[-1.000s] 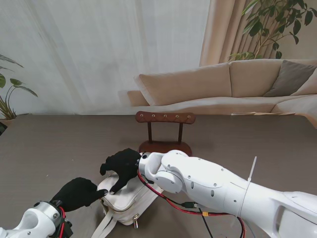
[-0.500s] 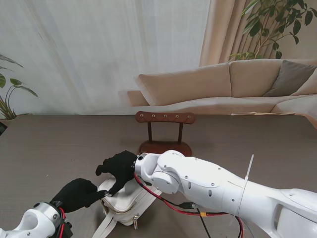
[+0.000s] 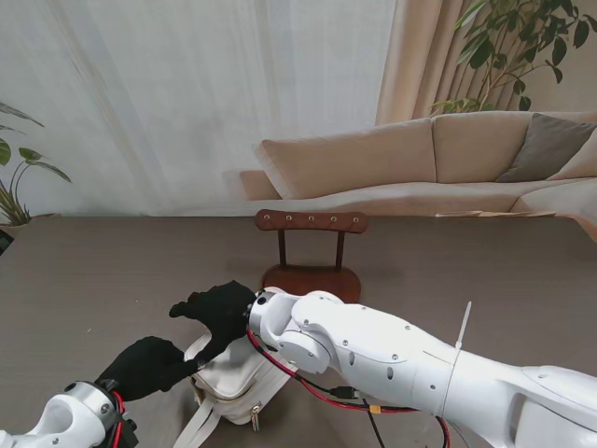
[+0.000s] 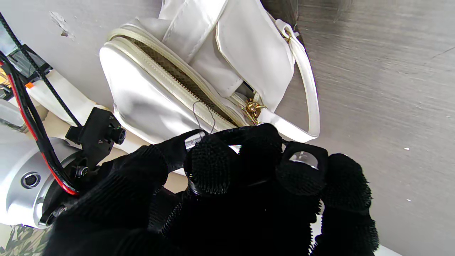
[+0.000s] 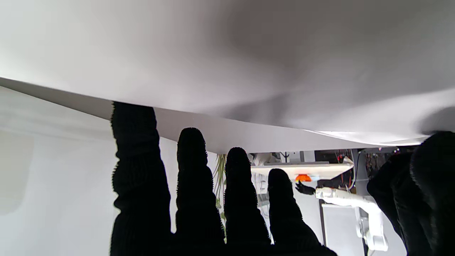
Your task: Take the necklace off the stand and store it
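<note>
Beyond my grey-brown table (image 3: 84, 271) hangs a sheer white curtain (image 3: 187, 103), bright with daylight; a beige drape (image 3: 420, 56) falls at its right edge; a long beige sofa (image 3: 420, 159) runs behind, with 1 grey cushion (image 3: 550, 145); leafy plants stand at the far right (image 3: 513, 47) and far left (image 3: 14, 187).

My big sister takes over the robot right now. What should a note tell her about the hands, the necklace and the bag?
Left robot hand: fingers closed at the white handbag, by its open zipper; a thin dark strand, maybe the necklace, loops from its fingertips.
Right robot hand: open, fingers spread above the handbag's far end, holding nothing.
Wooden stand: bare, farther from me than the bag.
Done: necklace is off the stand.
Left: confirm the strand goes inside the bag, let go, then close the zipper.
</note>
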Action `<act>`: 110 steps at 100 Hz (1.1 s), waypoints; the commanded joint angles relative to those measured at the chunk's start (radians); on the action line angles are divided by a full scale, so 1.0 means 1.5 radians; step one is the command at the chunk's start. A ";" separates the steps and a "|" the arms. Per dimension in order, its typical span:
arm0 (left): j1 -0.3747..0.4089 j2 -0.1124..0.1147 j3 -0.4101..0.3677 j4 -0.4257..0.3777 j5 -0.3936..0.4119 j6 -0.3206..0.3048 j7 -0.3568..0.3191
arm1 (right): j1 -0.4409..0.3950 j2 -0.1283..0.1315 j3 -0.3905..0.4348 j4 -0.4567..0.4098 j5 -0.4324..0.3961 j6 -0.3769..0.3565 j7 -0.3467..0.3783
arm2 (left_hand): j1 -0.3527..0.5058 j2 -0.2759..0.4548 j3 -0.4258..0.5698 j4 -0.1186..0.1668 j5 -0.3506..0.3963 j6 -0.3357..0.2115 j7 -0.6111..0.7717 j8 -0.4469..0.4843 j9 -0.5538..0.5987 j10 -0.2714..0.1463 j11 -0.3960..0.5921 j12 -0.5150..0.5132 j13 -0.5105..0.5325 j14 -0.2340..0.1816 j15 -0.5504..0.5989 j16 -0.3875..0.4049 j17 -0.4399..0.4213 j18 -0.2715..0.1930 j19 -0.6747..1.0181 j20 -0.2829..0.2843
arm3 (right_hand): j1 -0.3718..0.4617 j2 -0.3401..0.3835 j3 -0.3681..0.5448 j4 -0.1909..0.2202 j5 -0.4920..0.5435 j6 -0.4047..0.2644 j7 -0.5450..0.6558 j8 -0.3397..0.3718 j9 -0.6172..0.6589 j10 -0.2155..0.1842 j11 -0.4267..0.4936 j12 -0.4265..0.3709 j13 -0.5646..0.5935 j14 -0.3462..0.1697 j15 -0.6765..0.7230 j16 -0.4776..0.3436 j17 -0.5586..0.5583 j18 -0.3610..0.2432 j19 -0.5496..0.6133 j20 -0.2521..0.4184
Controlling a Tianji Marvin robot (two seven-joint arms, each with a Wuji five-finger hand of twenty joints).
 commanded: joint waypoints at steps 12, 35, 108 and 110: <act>-0.011 -0.001 0.009 0.009 -0.007 0.002 -0.016 | -0.017 -0.006 -0.003 0.018 -0.005 -0.024 -0.018 | -0.001 -0.001 -0.008 0.009 0.017 0.017 0.017 -0.001 0.017 0.001 0.007 0.004 0.003 0.027 -0.008 0.005 -0.013 -0.032 0.033 0.006 | -0.035 -0.035 0.034 0.010 -0.022 -0.030 0.065 -0.005 -0.037 0.022 -0.009 -0.012 -0.015 0.016 -0.017 -0.007 -0.429 -0.026 -0.024 -0.037; -0.018 0.001 0.014 0.011 -0.002 0.002 -0.023 | 0.015 -0.007 -0.040 -0.001 0.010 0.000 0.065 | -0.001 0.000 -0.008 0.008 0.017 0.015 0.018 -0.001 0.017 -0.001 0.007 0.004 0.003 0.027 -0.008 0.005 -0.013 -0.034 0.033 0.006 | -0.069 -0.025 0.037 0.005 -0.020 0.053 -0.128 -0.113 -0.087 0.035 -0.011 -0.013 -0.035 0.014 -0.021 -0.004 -0.443 -0.028 -0.050 -0.022; -0.036 0.003 0.017 0.025 -0.006 -0.015 -0.029 | 0.040 -0.033 -0.067 0.088 -0.052 -0.028 -0.003 | -0.002 -0.001 -0.007 0.009 0.018 0.016 0.018 -0.001 0.018 0.000 0.008 0.004 0.004 0.026 -0.007 0.005 -0.011 -0.032 0.034 0.007 | 0.256 -0.199 0.006 -0.019 0.591 -0.236 0.395 0.017 0.489 -0.120 0.047 0.141 0.288 -0.139 0.240 0.141 -0.274 -0.108 0.219 -0.029; -0.036 0.003 0.018 0.025 -0.006 -0.015 -0.029 | 0.040 -0.034 -0.066 0.091 -0.051 -0.030 -0.005 | -0.002 -0.001 -0.007 0.009 0.018 0.015 0.018 -0.001 0.018 -0.001 0.008 0.004 0.004 0.026 -0.007 0.005 -0.011 -0.032 0.034 0.007 | 0.259 -0.184 0.001 -0.018 0.597 -0.227 0.399 0.026 0.505 -0.124 0.055 0.150 0.301 -0.141 0.255 0.148 -0.265 -0.111 0.233 -0.027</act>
